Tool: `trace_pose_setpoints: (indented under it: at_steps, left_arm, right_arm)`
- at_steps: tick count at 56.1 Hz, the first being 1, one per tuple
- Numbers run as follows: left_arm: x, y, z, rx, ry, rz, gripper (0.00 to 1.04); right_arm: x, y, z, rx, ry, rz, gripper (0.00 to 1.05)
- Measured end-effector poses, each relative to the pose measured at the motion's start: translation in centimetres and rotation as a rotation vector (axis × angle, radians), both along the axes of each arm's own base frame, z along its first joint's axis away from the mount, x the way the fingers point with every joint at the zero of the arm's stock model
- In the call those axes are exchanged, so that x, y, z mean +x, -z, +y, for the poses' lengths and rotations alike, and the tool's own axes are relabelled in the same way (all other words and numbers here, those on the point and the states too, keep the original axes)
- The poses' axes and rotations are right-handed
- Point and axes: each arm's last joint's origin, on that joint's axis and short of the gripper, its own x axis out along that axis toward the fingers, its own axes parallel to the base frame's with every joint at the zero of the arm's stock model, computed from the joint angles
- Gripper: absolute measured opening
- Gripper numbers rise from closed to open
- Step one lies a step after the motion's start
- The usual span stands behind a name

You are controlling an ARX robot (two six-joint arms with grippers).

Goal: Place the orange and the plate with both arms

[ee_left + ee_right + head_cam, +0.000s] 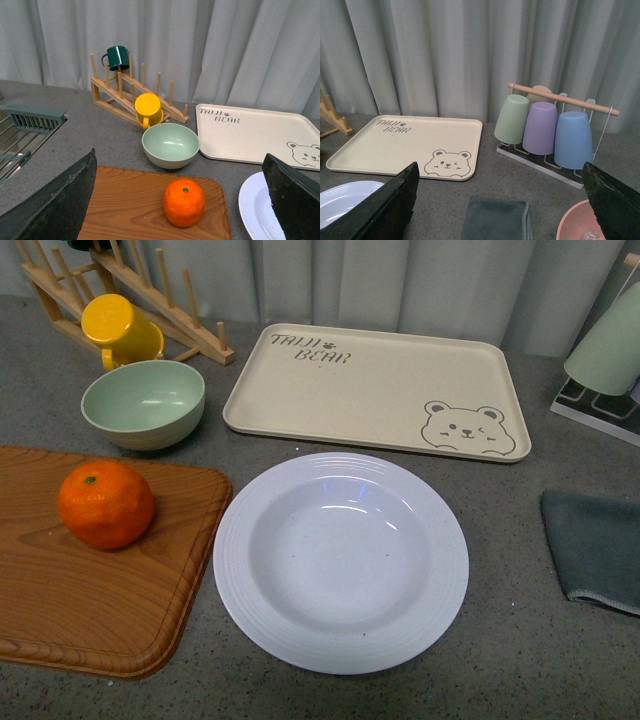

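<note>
Both end effectors spread wide and empty; nothing lifted yet.

The orange sits on the wooden board at the robot's left. The plate lies flat on the counter at centre, its rim just beside the board. The layout seems split by arm: fruit for the left end effector, plate for the right end effector. The green bowl stands just behind the board, with the yellow cup beyond it. The bear tray behind the plate and the grey cloth to its right may crowd a rim grasp.

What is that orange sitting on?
The orange rests on a wooden cutting board, which lies on the grey counter. The patch of board directly beneath the fruit is hidden.
</note>
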Motion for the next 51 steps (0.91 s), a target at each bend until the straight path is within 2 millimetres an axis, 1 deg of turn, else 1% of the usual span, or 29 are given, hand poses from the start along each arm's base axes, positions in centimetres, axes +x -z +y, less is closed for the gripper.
trace_pose_setpoints:
  at_steps: [51]
  left_arm:
    - [0.00,0.00,0.00,0.000,0.000,0.000,0.98]
  right_arm:
    - [0.00,0.00,0.00,0.000,0.000,0.000,0.95]
